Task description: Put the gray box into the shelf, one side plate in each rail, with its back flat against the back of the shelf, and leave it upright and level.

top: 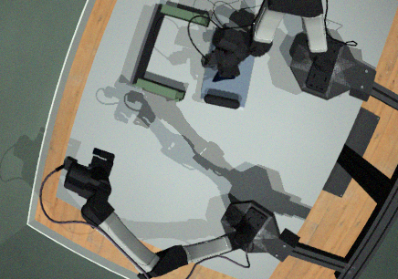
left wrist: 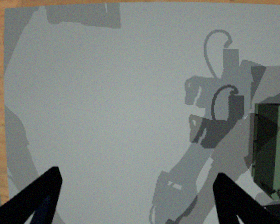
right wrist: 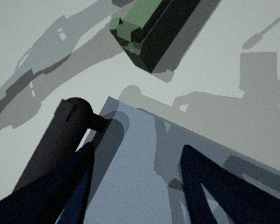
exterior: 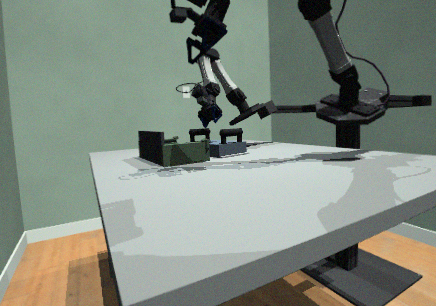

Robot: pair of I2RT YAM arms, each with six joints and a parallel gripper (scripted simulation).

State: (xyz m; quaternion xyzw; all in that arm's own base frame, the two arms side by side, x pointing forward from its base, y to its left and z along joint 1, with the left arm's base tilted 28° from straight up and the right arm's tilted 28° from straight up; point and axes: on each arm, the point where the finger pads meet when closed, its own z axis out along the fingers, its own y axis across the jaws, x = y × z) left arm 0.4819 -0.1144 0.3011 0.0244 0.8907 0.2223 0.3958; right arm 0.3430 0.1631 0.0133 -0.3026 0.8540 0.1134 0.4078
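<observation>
top view: gray box (top: 248, 77) (exterior: 229, 149) (right wrist: 134, 145) on bench (top: 151, 185) (exterior: 240, 203) (left wrist: 102, 100) (right wrist: 32, 145), beside open side of shelf (top: 145, 55) (exterior: 186, 153) (left wrist: 264, 145) (right wrist: 164, 35). looks stiff, probably moderate weight; grab both bar handles, round so may roll in grip. right jaws (top: 224, 76) (exterior: 210, 123) point down over box, part-open, empty; left jaws (exterior: 197, 60) high, wide open, empty.

Top view: high overhead, facing down; widest over the table (top: 151, 180) (exterior: 240, 213).
Exterior view: low beside the table, facing across it.
Wrist views: close, facing down at the tabletop; both share the green shelf (top: 161, 88) (exterior: 186, 154) (left wrist: 266, 145) (right wrist: 147, 30).
</observation>
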